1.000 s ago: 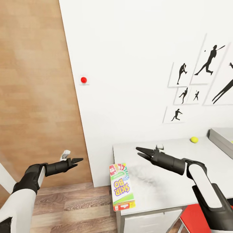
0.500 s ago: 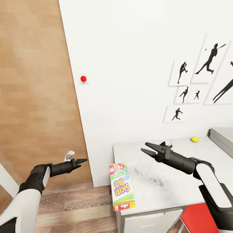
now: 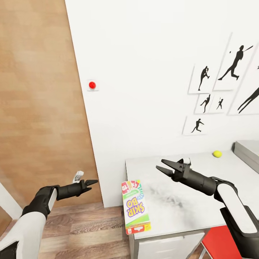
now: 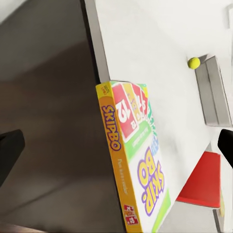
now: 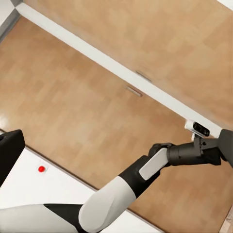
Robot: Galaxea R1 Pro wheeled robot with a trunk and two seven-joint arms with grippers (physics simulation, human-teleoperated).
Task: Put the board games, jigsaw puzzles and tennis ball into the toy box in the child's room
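A Skip-Bo board game (image 3: 136, 207) lies flat at the left edge of the pale grey table (image 3: 180, 205), its near end at the front corner. The left wrist view shows the same board game (image 4: 138, 160) lying between the fingers' lines. The tennis ball (image 3: 217, 154) rests near the wall at the table's back. To its right is the grey toy box (image 3: 248, 151), cut off by the frame edge. My right gripper (image 3: 160, 165) hovers open and empty over the table's middle. My left gripper (image 3: 92, 182) is open above the floor, left of the table.
A brown wooden door panel (image 3: 39, 100) fills the left side. On the white wall are a red button (image 3: 92, 85) and black baseball silhouettes (image 3: 223, 82). A red seat (image 3: 223, 244) sits under the table's front right. Wood plank floor (image 3: 82, 230) lies below the left arm.
My right gripper has shifted a little to the right over the table. My left gripper has moved slightly right and down toward the table's edge. The view has tilted slightly.
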